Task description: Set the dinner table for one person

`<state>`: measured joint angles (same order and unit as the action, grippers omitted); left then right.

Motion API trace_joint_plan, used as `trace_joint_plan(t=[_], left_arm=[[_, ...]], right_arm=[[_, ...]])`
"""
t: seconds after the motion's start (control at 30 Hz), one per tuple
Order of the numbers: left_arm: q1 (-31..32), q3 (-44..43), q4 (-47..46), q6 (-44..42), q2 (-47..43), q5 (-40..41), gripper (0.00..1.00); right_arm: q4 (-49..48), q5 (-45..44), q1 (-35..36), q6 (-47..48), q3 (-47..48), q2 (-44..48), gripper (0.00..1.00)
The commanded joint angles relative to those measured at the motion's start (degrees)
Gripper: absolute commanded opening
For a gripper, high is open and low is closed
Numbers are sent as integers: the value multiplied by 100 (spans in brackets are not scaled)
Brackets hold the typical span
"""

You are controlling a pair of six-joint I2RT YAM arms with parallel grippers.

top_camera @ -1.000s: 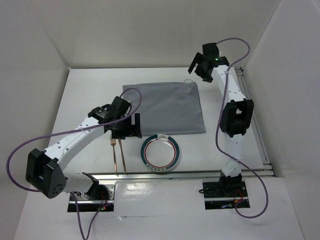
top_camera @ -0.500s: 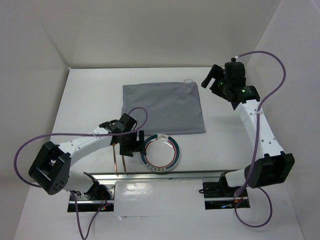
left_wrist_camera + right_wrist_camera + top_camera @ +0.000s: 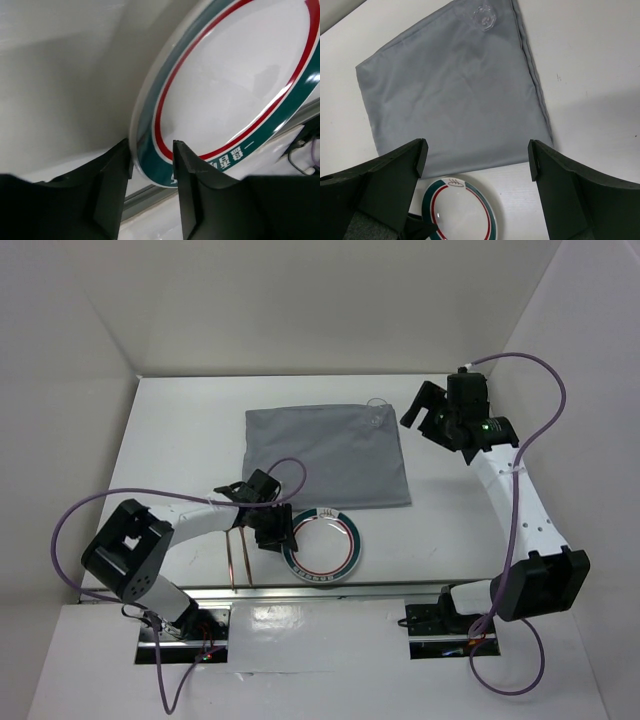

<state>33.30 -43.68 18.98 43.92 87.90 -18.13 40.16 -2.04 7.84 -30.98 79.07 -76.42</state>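
The dinner table is the white tabletop that fills the walled bay, with its metal rail along the near edge. A grey cloth lies flat at its middle, towards the far side. A small clear glass stands at the cloth's far right corner. Just near of the cloth, and apart from it, a white plate with a green and a red ring sits on the bare top close to the rail. The left gripper is low at the plate's left rim. In the left wrist view its two dark fingers straddle that rim, one outside the edge and one on the green band, closing but not yet gripping the plate. Two thin copper-coloured utensils lie side by side just left of the plate, running near to far, their far ends hidden under the left arm. The right gripper hangs above the bare top just right of the cloth's far right corner, its jaws spread wide and holding nothing.
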Motion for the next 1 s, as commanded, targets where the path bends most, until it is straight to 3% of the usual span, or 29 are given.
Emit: trace_joint_plan(t=[0.0,0.03,0.13,0.17,0.5,0.8,0.97], left_arm=[[-96,167,-465,-129,96,-147,52],[-148,167,-466,-182,148,-147,37],[-148,-79,-159,-428,70,-77,13],[-148,-140,42,-507,70,-77,0],[-411,-2231,1872,-1000,-642,213,0],[-1615,-3831,1205,-552,999,-946,0],[-1739,-4648,784,-227,2055,-1368,0]], right_arm=[[88,47,-37,13,231,224,94],[193,46,-37,13,310,224,94],[369,-32,-37,13,504,224,94],[370,-33,-37,13,504,224,94],[791,-270,-37,128,882,330,94],[1064,-138,-37,295,654,330,94],[1064,-77,-37,295,601,330,94]])
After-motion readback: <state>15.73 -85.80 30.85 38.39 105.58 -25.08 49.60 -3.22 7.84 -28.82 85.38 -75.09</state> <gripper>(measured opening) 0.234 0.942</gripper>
